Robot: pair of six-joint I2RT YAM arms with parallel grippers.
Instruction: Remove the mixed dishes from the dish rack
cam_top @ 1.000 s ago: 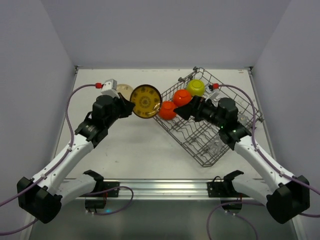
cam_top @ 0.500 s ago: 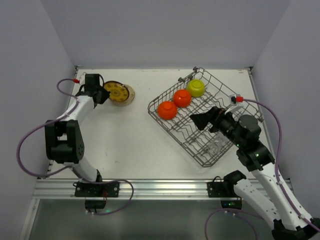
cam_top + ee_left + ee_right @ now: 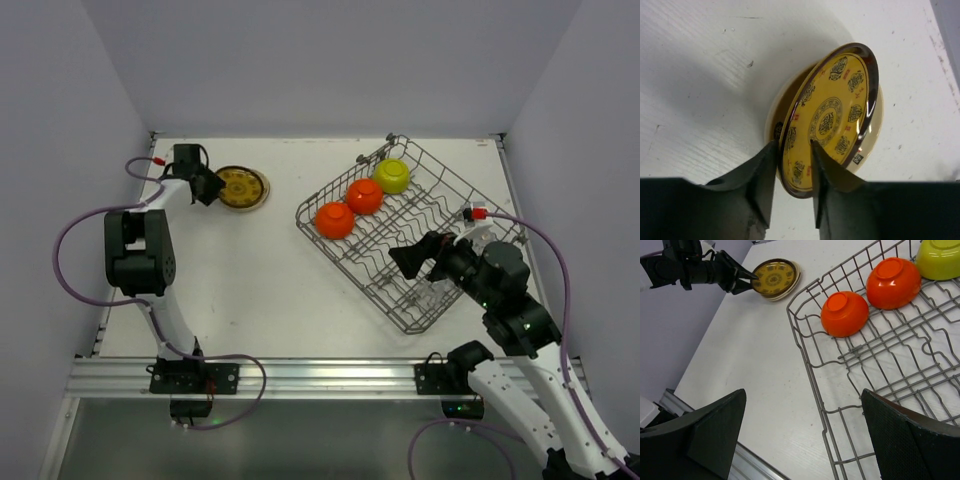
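- The patterned plate (image 3: 832, 115) is yellow with a dark brown rim. It carries a ring of dark round emblems with character-like marks and a few small red marks, none of them clear enough to read.
- No brand or label can be made out on any other dish.
- The left gripper (image 3: 792, 146) is narrowed onto this plate, with one finger against the rim's outer side and the other on the face.
- The plate leans tilted on a beige plate (image 3: 878, 120) at the table's (image 3: 250, 280) far left corner. Most of the beige plate is hidden underneath.
- The right gripper (image 3: 802, 410) is spread wide and empty, above the middle of the dish rack (image 3: 400, 225).
- Two orange bowls (image 3: 334, 220) (image 3: 365, 196) and a yellow-green bowl (image 3: 391, 176) sit upside down in a row along the rack's far left side.
- The right wrist view cuts the yellow-green bowl off at its top edge.
- Something clear and glass-like (image 3: 435, 290) lies in the rack's near end, partly behind the right arm and hard to make out.
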